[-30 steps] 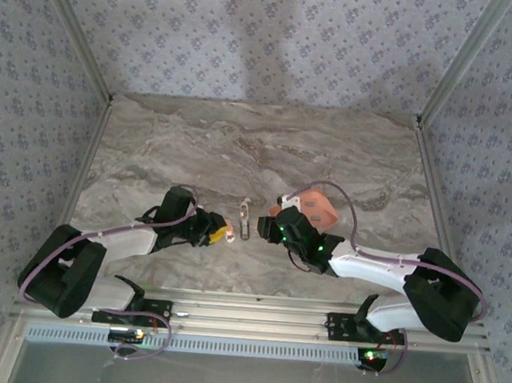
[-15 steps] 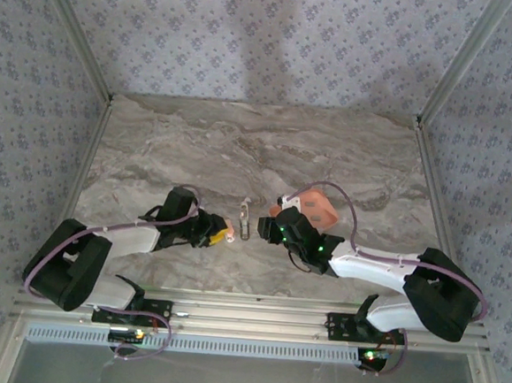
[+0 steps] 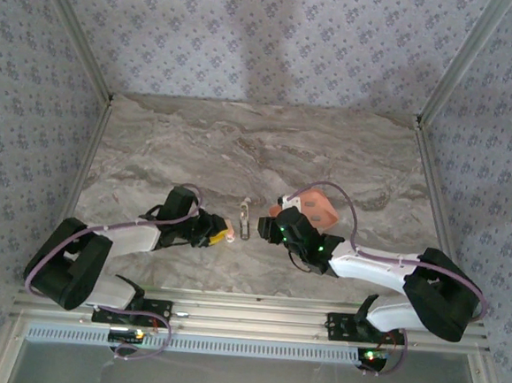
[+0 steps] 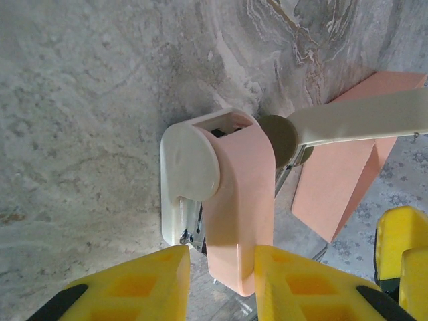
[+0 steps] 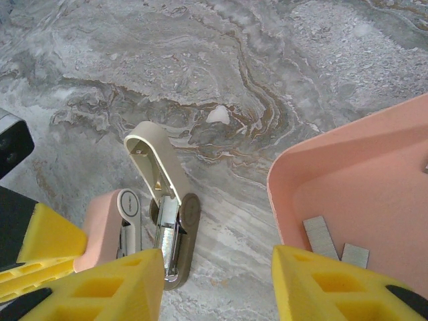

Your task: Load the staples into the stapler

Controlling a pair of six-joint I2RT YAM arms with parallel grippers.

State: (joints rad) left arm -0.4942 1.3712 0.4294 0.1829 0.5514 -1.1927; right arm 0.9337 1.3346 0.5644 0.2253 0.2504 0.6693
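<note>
Staples (image 5: 322,237) lie as short grey strips on the floor of the salmon-pink tray (image 5: 348,174). They are near its close corner, partly cut off by the yellow finger of the right gripper (image 5: 217,287) on that side. That gripper hangs low over the marble table (image 5: 281,60) with its jaws part open, grasping nothing. The staples sit just beside one finger and the stapler (image 5: 170,234) just beside the other. The gap between the fingers looks down on the bare strip of marble that parts tray from stapler, so the strips are apart from the stapler.

The stapler lies open. Its beige cover arm (image 5: 152,167) stands tilted up and away, and the metal magazine rail (image 5: 167,244) under it is exposed. The left gripper (image 4: 219,267) is part open at a second, pink stapler, one yellow finger by each flank, with the white hinge cap just ahead of the fingertips. From above, the stapler rests between the two grippers, and the tray stands just past the right gripper, on the side away from the left arm.
</note>
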